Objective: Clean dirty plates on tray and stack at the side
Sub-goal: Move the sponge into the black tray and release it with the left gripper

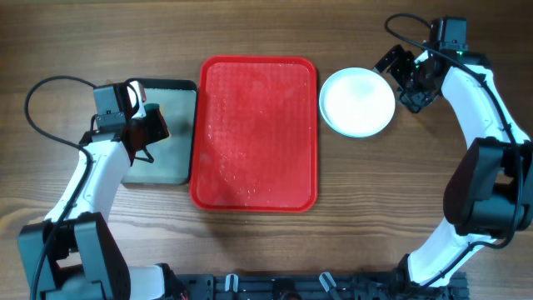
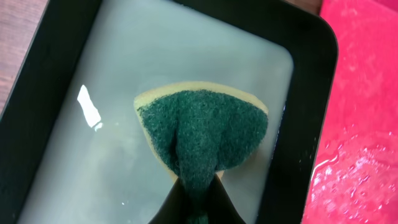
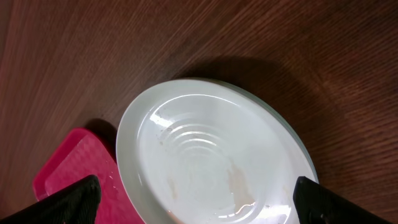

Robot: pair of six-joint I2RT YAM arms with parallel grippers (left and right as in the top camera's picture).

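The red tray (image 1: 255, 133) lies in the middle of the table, wet, with no plates on it; its corner shows in the left wrist view (image 2: 360, 124) and the right wrist view (image 3: 68, 177). A stack of plates (image 1: 357, 102) with a white one on top sits on the wood right of the tray. In the right wrist view the top plate (image 3: 205, 155) is wet with faint streaks. My right gripper (image 1: 410, 77) is open and empty, just right of the stack (image 3: 196, 202). My left gripper (image 1: 148, 133) is shut on a green and yellow sponge (image 2: 202, 130) over the small tray.
A black-rimmed grey tray (image 1: 171, 129) lies left of the red tray; in the left wrist view its grey floor (image 2: 124, 81) looks wet. Bare wooden tabletop (image 1: 266, 33) surrounds everything. Cables run behind both arms.
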